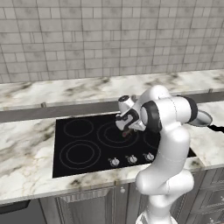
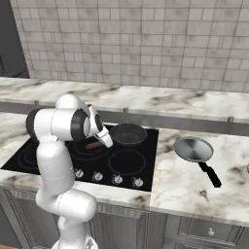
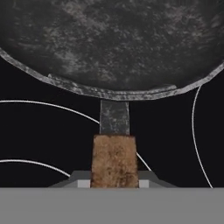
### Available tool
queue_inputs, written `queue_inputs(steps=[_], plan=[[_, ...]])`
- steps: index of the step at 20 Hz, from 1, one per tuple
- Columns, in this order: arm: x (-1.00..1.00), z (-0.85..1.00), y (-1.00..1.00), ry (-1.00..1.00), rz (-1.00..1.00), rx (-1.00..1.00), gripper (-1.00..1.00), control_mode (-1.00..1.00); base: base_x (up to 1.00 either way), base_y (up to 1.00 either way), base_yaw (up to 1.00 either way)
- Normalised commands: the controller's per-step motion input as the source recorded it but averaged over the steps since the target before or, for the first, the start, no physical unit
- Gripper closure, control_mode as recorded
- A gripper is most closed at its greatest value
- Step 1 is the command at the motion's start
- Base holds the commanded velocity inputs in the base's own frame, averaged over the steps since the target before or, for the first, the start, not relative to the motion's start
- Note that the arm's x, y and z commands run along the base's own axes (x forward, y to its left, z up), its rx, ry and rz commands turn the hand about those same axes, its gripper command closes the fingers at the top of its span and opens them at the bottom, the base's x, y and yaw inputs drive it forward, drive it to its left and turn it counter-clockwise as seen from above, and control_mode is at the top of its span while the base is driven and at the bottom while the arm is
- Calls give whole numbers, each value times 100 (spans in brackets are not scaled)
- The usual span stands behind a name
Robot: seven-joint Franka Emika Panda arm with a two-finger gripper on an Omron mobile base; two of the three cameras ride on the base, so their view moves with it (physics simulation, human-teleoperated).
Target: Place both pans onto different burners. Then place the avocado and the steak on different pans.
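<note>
My gripper (image 3: 114,181) is closed on the brown wooden handle (image 3: 114,159) of the dark pan (image 2: 128,134); in the hand view a finger (image 3: 148,180) sits on each side of the handle, touching it. The pan's grey neck (image 3: 114,117) joins the handle to the rim above.

The dark pan sits on the black cooktop (image 2: 146,172), over the back right burner, its handle pointing left toward my hand (image 2: 103,136). Whether the pan's base touches the glass or is just above it, I cannot tell.

The silver pan (image 2: 193,149) lies on the marble counter (image 2: 180,189) just right of the cooktop, apart from it, with its black handle (image 2: 210,174) pointing toward the front edge.

In the left base view, 2 ring burners (image 1: 80,153) at the left of the cooktop are bare. 3 silver knobs (image 1: 114,162) show along the front edge there, beside my arm.
</note>
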Motion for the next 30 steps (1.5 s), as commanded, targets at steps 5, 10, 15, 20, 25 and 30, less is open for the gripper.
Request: queue_inputs(steps=[5,10,15,20,25,30], plan=[[0,-40,-31,5,0,6,100,-100,0,0,0],[0,-21,-31,3,0,6,100,-100,0,0,0],[0,-26,-14,3,0,13,-100,-100,0,0,0],[0,8,-5,0,0,11,-100,-100,0,0,0],[0,26,0,0,0,7,-100,-100,0,0,0],[0,35,0,0,0,3,-100,-100,0,0,0]])
